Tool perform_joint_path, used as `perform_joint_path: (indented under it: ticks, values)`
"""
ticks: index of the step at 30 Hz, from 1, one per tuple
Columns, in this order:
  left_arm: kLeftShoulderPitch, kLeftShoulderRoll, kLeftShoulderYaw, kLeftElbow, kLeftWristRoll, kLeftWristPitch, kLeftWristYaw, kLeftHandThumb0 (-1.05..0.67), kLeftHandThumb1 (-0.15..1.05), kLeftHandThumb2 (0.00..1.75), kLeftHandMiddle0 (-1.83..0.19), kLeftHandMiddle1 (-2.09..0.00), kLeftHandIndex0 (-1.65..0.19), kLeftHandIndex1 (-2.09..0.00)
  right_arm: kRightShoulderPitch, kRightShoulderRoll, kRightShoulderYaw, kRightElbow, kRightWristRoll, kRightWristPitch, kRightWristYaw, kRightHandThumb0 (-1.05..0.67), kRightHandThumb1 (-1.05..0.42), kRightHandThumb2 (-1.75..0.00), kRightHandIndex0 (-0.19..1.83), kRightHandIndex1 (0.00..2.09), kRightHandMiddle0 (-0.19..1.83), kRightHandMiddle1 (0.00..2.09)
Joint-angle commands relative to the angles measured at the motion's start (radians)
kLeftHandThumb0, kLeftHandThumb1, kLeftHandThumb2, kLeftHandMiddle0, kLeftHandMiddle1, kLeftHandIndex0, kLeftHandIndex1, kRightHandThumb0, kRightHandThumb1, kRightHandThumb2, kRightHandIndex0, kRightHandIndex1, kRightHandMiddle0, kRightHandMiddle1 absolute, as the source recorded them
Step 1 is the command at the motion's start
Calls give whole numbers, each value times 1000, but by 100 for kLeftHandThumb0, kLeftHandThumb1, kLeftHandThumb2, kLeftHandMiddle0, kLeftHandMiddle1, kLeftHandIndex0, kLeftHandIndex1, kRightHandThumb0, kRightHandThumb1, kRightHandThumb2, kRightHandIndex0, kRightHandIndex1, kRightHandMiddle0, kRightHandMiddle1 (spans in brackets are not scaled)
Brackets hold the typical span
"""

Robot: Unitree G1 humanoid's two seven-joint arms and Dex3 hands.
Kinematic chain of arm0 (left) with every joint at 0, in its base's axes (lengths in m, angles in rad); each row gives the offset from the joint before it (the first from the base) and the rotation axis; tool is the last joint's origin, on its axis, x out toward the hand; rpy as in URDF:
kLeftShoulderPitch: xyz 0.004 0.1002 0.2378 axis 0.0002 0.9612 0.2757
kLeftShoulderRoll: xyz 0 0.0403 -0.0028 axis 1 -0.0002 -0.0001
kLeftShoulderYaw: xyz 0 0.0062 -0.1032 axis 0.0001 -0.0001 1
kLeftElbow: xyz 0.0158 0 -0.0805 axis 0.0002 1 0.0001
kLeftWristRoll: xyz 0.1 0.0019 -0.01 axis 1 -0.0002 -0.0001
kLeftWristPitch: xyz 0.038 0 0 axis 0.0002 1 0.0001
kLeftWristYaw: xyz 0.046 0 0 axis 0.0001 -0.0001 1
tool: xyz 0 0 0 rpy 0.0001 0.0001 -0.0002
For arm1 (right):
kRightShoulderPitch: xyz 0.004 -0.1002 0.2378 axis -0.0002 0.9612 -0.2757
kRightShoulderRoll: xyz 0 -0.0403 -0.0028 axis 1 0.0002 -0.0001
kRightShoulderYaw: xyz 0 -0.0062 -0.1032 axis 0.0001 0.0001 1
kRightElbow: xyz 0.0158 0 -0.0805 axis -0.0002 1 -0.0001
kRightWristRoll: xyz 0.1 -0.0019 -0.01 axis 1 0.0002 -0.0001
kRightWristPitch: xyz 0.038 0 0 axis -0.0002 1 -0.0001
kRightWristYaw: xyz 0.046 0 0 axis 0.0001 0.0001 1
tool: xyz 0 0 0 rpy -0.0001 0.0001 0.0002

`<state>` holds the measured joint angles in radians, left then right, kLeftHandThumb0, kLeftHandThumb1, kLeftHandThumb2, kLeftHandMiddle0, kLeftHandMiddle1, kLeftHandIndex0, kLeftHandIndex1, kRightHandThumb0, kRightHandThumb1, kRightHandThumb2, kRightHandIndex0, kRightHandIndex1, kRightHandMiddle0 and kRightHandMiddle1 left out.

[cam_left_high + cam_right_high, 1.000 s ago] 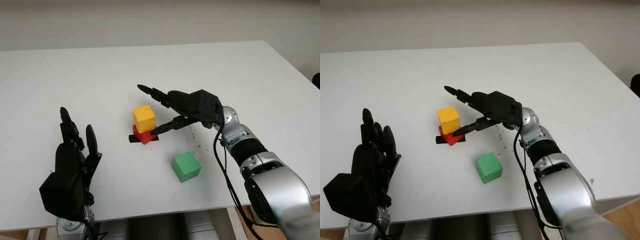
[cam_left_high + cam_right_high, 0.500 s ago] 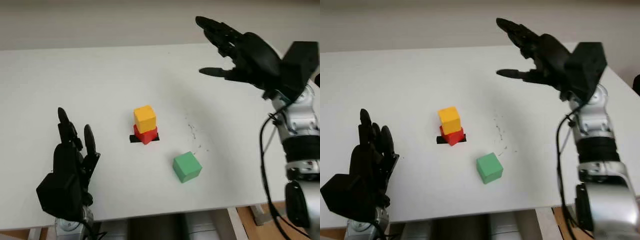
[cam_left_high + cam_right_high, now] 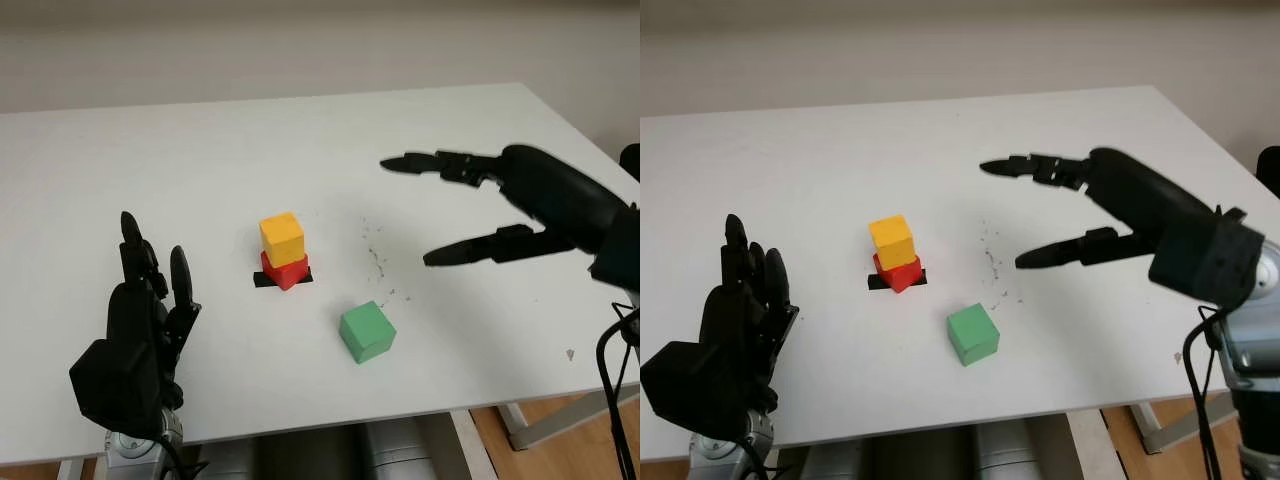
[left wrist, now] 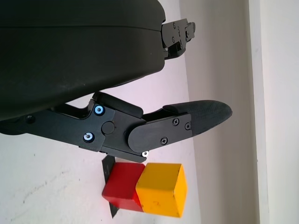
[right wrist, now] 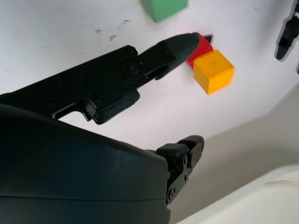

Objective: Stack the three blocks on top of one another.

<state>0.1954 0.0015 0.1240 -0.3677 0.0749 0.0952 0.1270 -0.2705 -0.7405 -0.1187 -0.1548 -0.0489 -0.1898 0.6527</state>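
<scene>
Green block (image 3: 366,331) is sitting alone on the surface (image 3: 200,150), lower centre of frame, below-left of our right robot hand (image 3: 500,205), which is hovering open and nearer. Yellow block (image 3: 282,239) is sitting on red block (image 3: 285,270). Left robot hand (image 3: 140,320) is idling open, lower left.

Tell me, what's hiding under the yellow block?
The yellow block sits on a red block. Beneath the red one a black mark peeks out on the table; its covered part can't be seen.
</scene>
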Motion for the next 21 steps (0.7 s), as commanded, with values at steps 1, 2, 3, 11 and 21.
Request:
perform_joint_path:
  ticks: [1,2,3,11,21]
  values:
    - [-23,15,4,-20,1,11,-8,-73,105,64,17,-5,16,-4,30,-23,0,-35,-31,-49,-9,-65,-88,-6,19,4,41,7]
    - [-26,18,5,-19,1,14,-10,-73,105,64,17,-5,16,-4,38,-23,2,-41,-39,-58,-10,-65,-88,-6,18,4,40,6]
    - [-31,21,7,-18,-2,15,-13,-74,105,64,17,-5,16,-4,49,-24,8,-49,-43,-68,-6,-64,-88,-5,17,3,40,6]
    - [-61,33,20,-7,-13,30,-27,-72,105,63,17,-5,17,-5,86,-5,66,-20,-134,-237,-49,-63,-87,-5,13,4,37,5]
    - [-48,38,8,-20,0,42,-27,-72,105,64,17,-5,17,-5,39,6,172,81,-249,-301,-94,-67,-86,-5,8,3,36,5]
